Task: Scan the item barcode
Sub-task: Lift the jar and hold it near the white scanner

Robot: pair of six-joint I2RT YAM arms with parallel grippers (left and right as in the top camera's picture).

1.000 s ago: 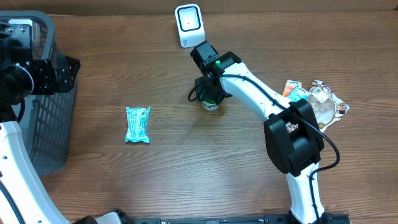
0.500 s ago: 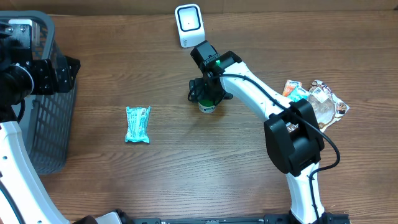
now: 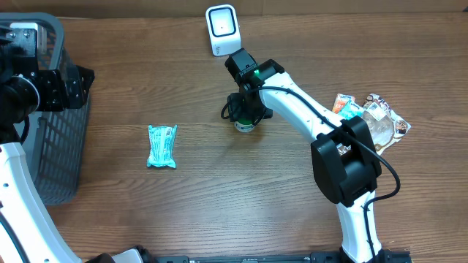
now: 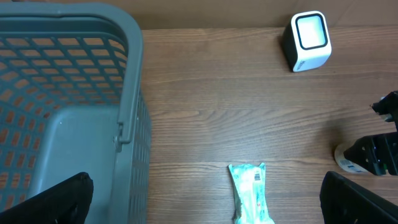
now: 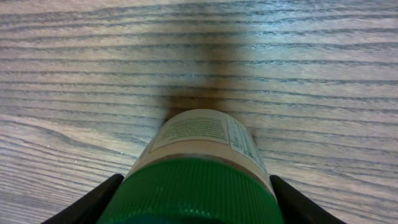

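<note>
**Item.** The bottle [image 3: 246,125], white with a green ribbed cap [image 5: 196,190], is low against the table [image 3: 219,204], between 5 and 6 o'clock of the barcode scanner [image 3: 221,29] and near it. The right wrist view shows its cap end towards the camera and a panel of fine print on the body. No barcode shows in any view. Whether the bottle is upright, lies flat or is tipped cannot be told.

**Right gripper** [image 5: 196,202]. Its fingers [image 5: 84,205] flank the cap, and both appear to press against its sides. I judge this a grasp on the bottle by the cap.

**Left gripper** [image 4: 208,199]. It is released, with jaws spread wide. It hangs over the near edge of the grey basket [image 3: 58,168], far out at 9 o'clock of the bottle.

**Surroundings.** A teal packet [image 3: 162,146] lies between 8 and 9 o'clock of the bottle, well apart. Snack pouches [image 3: 373,117] lie at 3 o'clock, also well apart.

**Risks.**
- The grip is on a round cap, so the body could swing or slip once lifted.
- The barcode's position is unknown. Presenting the wrong face would give no read and would call for a wrist roll.
- The scanner is light and close, so a careless approach could knock it or turn its window away.
</note>
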